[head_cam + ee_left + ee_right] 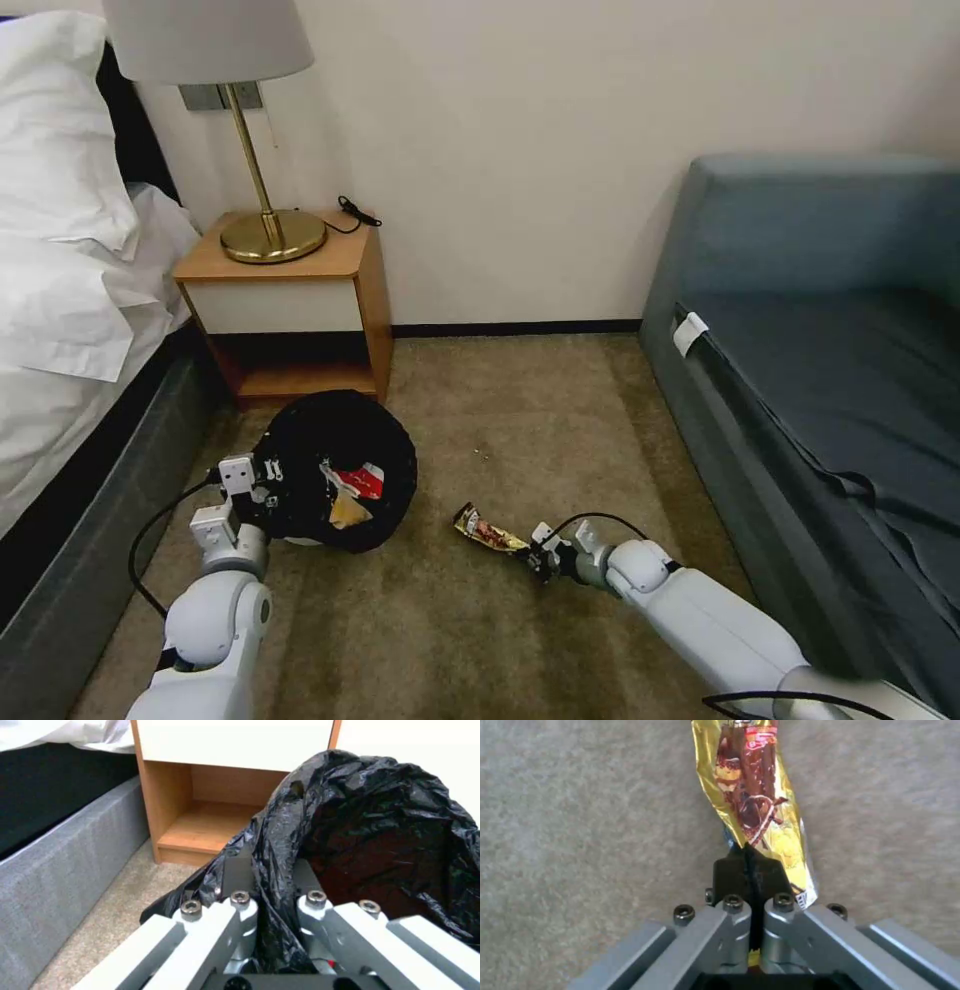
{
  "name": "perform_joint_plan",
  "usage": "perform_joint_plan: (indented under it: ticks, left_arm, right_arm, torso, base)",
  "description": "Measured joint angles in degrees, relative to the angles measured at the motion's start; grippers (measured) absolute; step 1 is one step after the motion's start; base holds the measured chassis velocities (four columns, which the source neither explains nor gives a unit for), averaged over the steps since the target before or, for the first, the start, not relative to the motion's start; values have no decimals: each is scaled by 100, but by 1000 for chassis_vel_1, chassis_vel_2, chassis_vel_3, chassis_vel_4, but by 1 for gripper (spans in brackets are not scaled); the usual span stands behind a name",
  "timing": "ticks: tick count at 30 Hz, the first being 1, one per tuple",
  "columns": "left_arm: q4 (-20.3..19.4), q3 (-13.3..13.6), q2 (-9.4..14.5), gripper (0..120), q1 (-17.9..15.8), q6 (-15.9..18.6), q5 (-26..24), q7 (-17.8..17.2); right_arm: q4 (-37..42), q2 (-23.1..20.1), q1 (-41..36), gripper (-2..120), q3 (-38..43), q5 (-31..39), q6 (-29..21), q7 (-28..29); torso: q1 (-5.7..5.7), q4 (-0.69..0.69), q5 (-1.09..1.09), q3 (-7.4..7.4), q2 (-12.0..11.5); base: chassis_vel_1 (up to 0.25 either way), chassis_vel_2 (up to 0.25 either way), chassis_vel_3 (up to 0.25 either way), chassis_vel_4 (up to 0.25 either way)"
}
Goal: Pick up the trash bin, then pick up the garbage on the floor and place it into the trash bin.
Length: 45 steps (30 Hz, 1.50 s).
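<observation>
The left gripper (268,478) pinches the near rim of the trash bin (335,470), its fingers (239,870) pressed onto the crinkly black plastic bag (380,832) on either side of a fold; the bag covers the rim, so the bin's white body shows as no more than a pale sliver under the bag beside this gripper. The bin is tipped with its mouth toward the head camera, and whether its base touches the floor (520,420) cannot be told. Inside the mouth, just beyond the left gripper, lie a red-and-white packet (362,482) and a crumpled brown paper (347,513), partly lost in the dark lining. The right gripper (533,556) is low over the carpet, well apart from the bin, with its fingers (730,873) pressed together on the near end of the gold-brown snack wrapper (488,531). The wrapper stretches away from that gripper toward the bin, and its far end is cut off at the edge of the right wrist view; whether it rests on the carpet or hangs just clear is hard to make out. Beyond the left gripper stands a wooden nightstand (300,300) carrying a brass lamp (262,200), with the bed (70,300) beside it. A blue sofa (830,330) lies off the right gripper's outer side.
</observation>
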Motion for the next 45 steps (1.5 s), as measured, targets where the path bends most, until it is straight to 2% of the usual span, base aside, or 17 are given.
perform_joint_plan:
  ticks: [8, 12, 15, 18, 27, 33, 37, 45]
  left_arm:
    - [-73, 106, 17, 4, -80, 39, 12, -44]
    - [-78, 165, 29, 4, -148, 63, 11, -54]
    - [-78, 183, 11, 4, -168, 57, 13, -33]
    - [-45, 235, -24, 4, -220, -7, 16, 51]
    - [28, 319, -27, 4, -309, -130, -3, 178]
    - [60, 383, -47, 4, -332, -175, -5, 238]
    - [68, 387, -32, 4, -338, -196, -18, 260]
    - [57, 401, -11, 4, -353, -200, -51, 271]
  right_arm:
    - [552, -376, 115, 0, 299, 113, 187, -87]
    - [1136, -590, 256, 0, 621, 217, 314, -268]
    - [1397, -664, 309, 0, 741, 331, 317, -307]
    - [2026, -808, 482, 0, 1044, 566, 307, -392]
    - [2743, -973, 702, 0, 1177, 979, 199, -431]
    - [3558, -1054, 921, 0, 860, 1449, -43, -403]
    - [4155, -1029, 1156, 0, 403, 2029, -338, -190]
    - [4409, -811, 1627, 0, -438, 2701, -520, 257]
  torso:
    - [0, -1, 0, 0, 0]
    - [0, 0, 0, 0, 0]
    - [0, 1, 1, 0, 0]
    - [0, 1, -2, 0, 0]
    - [0, 0, 0, 0, 0]
    - [0, 0, -2, 0, 0]
    - [0, 0, -2, 0, 0]
    - [0, 1, -2, 0, 0]
  base:
    - [0, 0, 0, 0]
    - [0, 0, 0, 0]
    - [0, 0, 0, 0]
    - [0, 0, 0, 0]
    - [0, 0, 0, 0]
    - [0, 0, 0, 0]
    - [0, 0, 0, 0]
    - [0, 0, 0, 0]
